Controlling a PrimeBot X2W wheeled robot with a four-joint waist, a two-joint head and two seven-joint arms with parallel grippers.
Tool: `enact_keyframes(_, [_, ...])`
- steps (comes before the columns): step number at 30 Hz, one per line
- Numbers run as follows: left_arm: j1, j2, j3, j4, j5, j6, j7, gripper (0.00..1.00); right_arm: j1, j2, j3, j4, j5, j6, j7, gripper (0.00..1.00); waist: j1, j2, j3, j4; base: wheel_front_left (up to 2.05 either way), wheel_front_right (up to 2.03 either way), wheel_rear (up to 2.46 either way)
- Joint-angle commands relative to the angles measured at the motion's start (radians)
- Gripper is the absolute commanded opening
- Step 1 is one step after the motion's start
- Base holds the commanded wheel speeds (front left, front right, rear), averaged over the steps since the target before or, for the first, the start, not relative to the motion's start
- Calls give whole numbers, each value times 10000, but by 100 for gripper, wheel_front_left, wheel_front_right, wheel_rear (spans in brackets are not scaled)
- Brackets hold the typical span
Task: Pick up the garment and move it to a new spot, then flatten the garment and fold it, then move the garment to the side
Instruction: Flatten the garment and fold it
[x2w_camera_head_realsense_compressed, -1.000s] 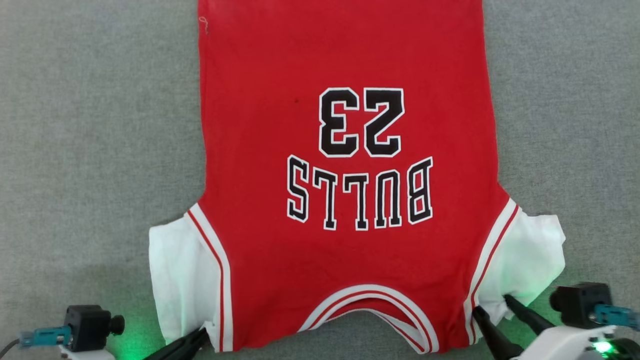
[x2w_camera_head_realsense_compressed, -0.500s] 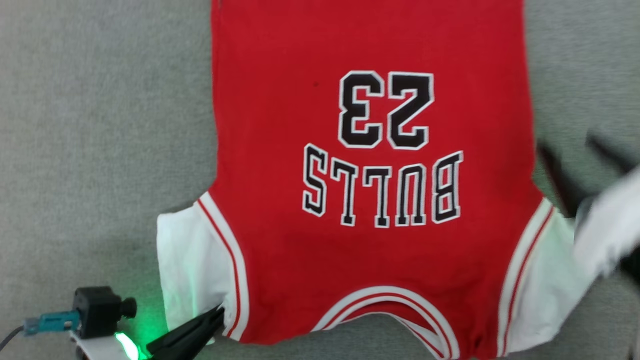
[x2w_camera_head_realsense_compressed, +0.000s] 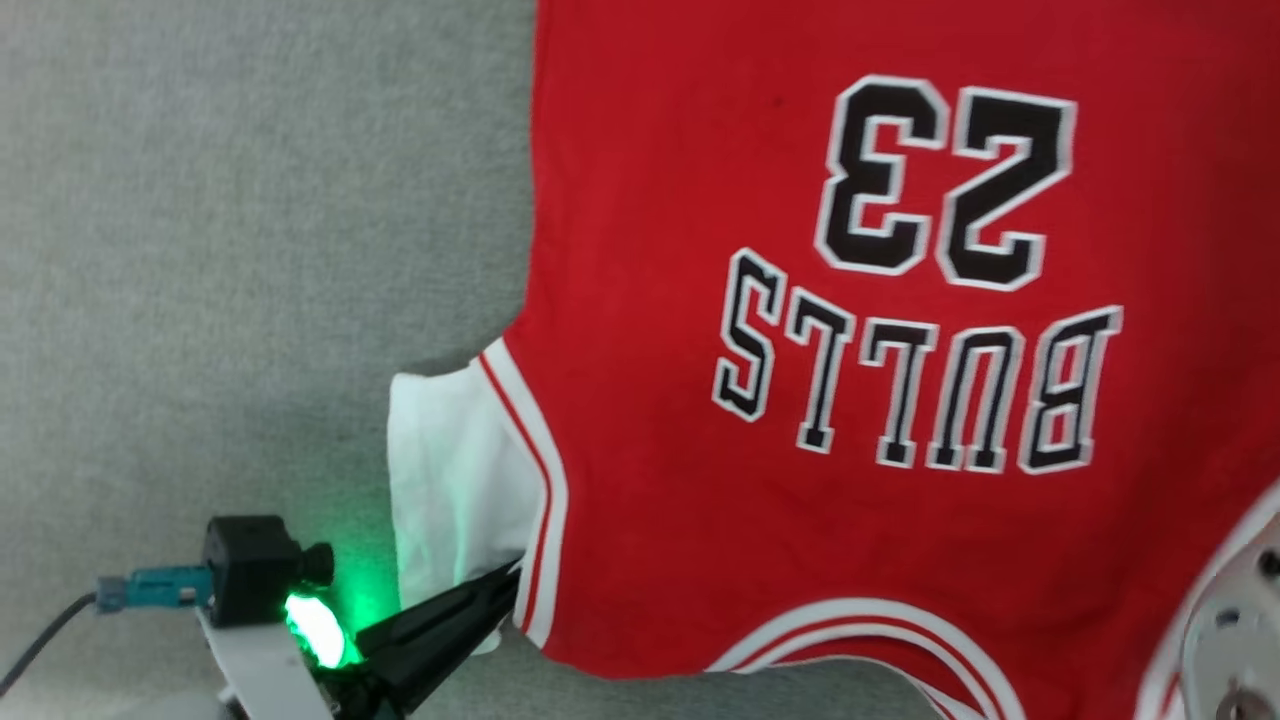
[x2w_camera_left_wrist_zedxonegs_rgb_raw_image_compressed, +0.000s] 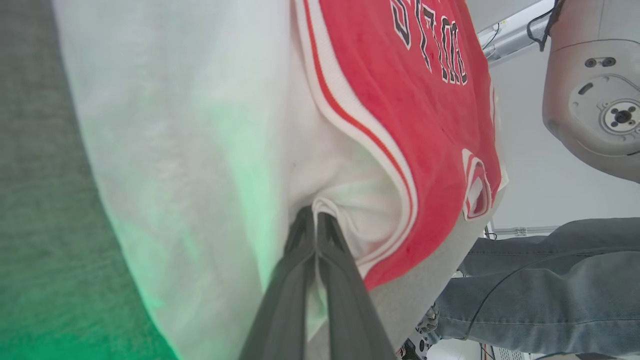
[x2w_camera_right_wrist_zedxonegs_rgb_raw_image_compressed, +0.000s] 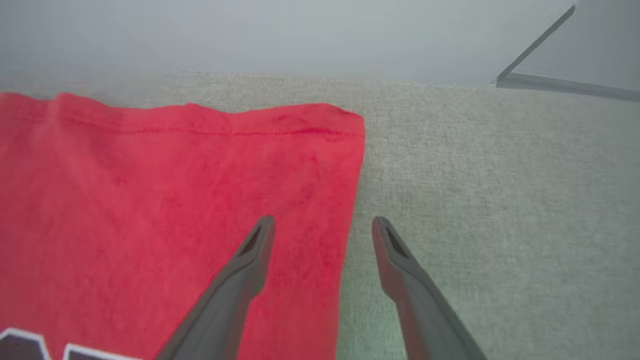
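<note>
The garment (x2w_camera_head_realsense_compressed: 800, 500) lies spread on the grey desk (x2w_camera_head_realsense_compressed: 200, 250), print side up. Its collar faces the near edge and its hem (x2w_camera_right_wrist_zedxonegs_rgb_raw_image_compressed: 225, 132) runs close to the far edge. The red body looks smooth, with no fold in it yet.

The left jaws are pinched tight on the white sleeve (x2w_camera_head_realsense_compressed: 440, 450) on the robot's left, right beside the striped trim. In the left wrist view the fingers (x2w_camera_left_wrist_zedxonegs_rgb_raw_image_compressed: 290, 300) meet on a small pucker of white cloth. The right jaws stand wide and hold nothing. They hang over the garment's far right corner, with one of the fingers (x2w_camera_right_wrist_zedxonegs_rgb_raw_image_compressed: 240, 280) above the red cloth and the other above bare desk just beside the side seam.

Judging by how it lies, the placing seems done and the flattening is nearly finished, with only that puckered sleeve left to settle. The right jaws look lined up to take the hem corner, which suggests folding is about to start. The folding itself and the final move to the side remain.
</note>
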Motion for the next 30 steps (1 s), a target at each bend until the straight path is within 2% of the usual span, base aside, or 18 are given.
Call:
enact_keyframes(1, [-203,-170,-100,415,-43,112,43,0,-269,-7,-228,270,-207,-9,112,100,0,0,741,694,0,0,0])
enact_keyframes(6, [-603,-253,-321,591,-117,163,66,0,-1130,-11,-595,1054,-1050,-7,469,100,0,0,1090,886,0,0,0])
enact_keyframes(10, [-832,-293,-446,714,-170,192,76,0,-1257,29,-858,1549,-1083,-7,543,100,0,0,1182,934,0,0,0])
enact_keyframes(11, [-861,-286,-451,733,-203,205,76,0,-1236,51,-834,1664,-1094,-7,532,50,0,0,1187,925,0,0,0])
enact_keyframes(12, [-886,-279,-447,752,-237,206,76,0,-1207,63,-825,1741,-1093,-6,499,18,0,0,1189,909,0,0,0])
enact_keyframes(13, [-922,-278,-434,777,-276,209,76,0,-1180,71,-834,1795,-1085,-6,441,0,0,0,1183,890,0,0,0])
enact_keyframes(19, [-730,-254,302,1002,-496,213,52,0,-877,19,-1072,1813,-807,-7,-47,0,0,0,789,534,0,0,0])
enact_keyframes(22, [-448,-201,821,968,-572,213,27,0,-583,7,-996,1586,-611,-9,38,0,0,0,393,288,0,0,0])
enact_keyframes(27, [496,-155,1757,937,-674,196,25,0,464,10,-503,607,-128,-9,533,0,0,0,-399,-193,0,0,0])
enact_keyframes(30, [1128,-202,2299,903,-612,156,27,0,1431,5,-181,-432,309,-9,1103,0,0,0,-834,-472,0,0,0])
